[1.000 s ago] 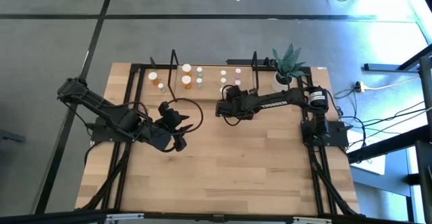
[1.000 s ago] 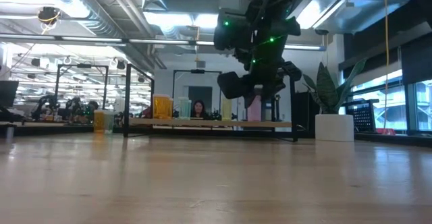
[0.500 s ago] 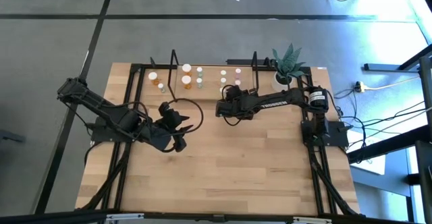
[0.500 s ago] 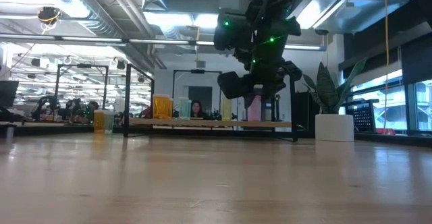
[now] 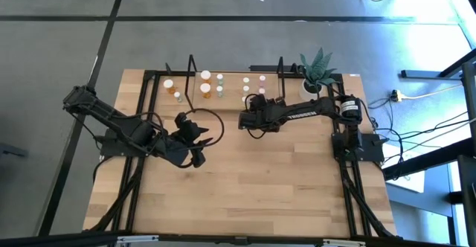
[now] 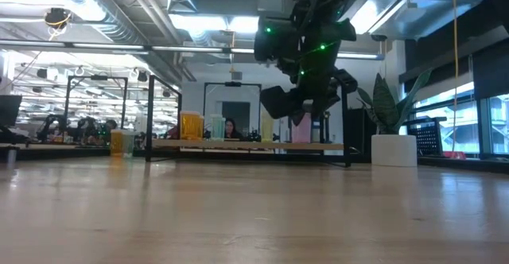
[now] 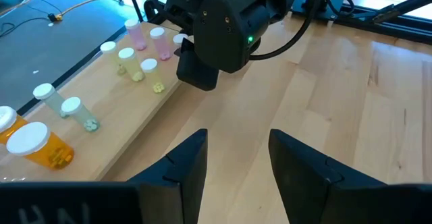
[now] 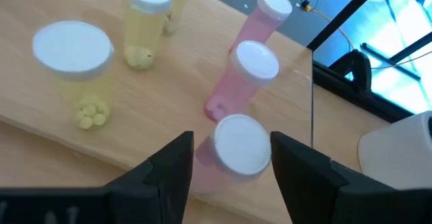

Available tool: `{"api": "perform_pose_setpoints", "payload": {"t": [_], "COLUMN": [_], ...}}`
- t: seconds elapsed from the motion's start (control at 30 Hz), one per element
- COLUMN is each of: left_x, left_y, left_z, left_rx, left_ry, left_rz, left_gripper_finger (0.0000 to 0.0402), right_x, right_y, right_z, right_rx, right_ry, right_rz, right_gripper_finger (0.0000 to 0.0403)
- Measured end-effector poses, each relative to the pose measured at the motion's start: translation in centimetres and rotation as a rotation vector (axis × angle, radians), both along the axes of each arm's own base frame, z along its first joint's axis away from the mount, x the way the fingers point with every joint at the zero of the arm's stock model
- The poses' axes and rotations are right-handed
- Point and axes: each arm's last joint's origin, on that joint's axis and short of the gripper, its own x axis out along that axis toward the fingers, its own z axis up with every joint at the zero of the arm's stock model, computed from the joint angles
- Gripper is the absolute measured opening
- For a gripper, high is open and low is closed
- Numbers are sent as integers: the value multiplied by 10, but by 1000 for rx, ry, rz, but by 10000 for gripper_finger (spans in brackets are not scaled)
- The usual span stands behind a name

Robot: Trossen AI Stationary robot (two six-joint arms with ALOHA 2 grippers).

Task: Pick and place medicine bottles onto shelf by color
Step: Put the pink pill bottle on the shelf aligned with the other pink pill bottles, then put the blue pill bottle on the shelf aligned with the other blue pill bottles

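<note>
Right wrist view is the useful one: the right gripper (image 8: 228,166) has its two dark fingers spread apart on either side of a pink bottle (image 8: 233,146), white cap up. Can't really tell if the pads touch it, the bottle's lower body is partly hidden behind the left finger. Just past it stand two more pink bottles (image 8: 244,72), and off to one side three yellowish ones (image 8: 75,65), all on the shelf (image 8: 40,116) board. A white plant pot (image 8: 405,150) shows at the corner, mostly cropped.

From the high view the left gripper (image 5: 199,160) sits well back from the shelf over bare table (image 5: 260,187), fingers parted with nothing between them. The bottles there are tiny dots, colours hard to read.

Low view: the right arm blocks most of the pink group, and an orange bottle (image 6: 191,126) stands at the shelf's other end. A person's head shows far behind.
</note>
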Motion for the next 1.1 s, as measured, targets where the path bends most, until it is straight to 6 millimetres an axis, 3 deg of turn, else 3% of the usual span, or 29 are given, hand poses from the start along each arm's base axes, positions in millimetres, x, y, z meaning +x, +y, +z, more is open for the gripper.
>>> {"api": "perform_pose_setpoints", "payload": {"t": [0.47,0.7,0.9,1.1], "left_x": [-2,-20,-46,-70], "left_y": [1,16,39,63], "left_z": [2,22,39,40], "left_rx": [-14,-69,-91,-142], "left_ry": [-10,-104,-155,-90], "left_rz": [7,40,96,151], "left_gripper_finger": [151,151,151,151], "right_x": [5,10,14,8], "right_y": [12,35,60,83], "right_z": [39,66,102,149], "right_rx": [-94,-143,-192,-168], "right_ry": [56,22,-2,19], "right_rz": [15,44,106,193], "right_gripper_finger": [197,197,197,197]}}
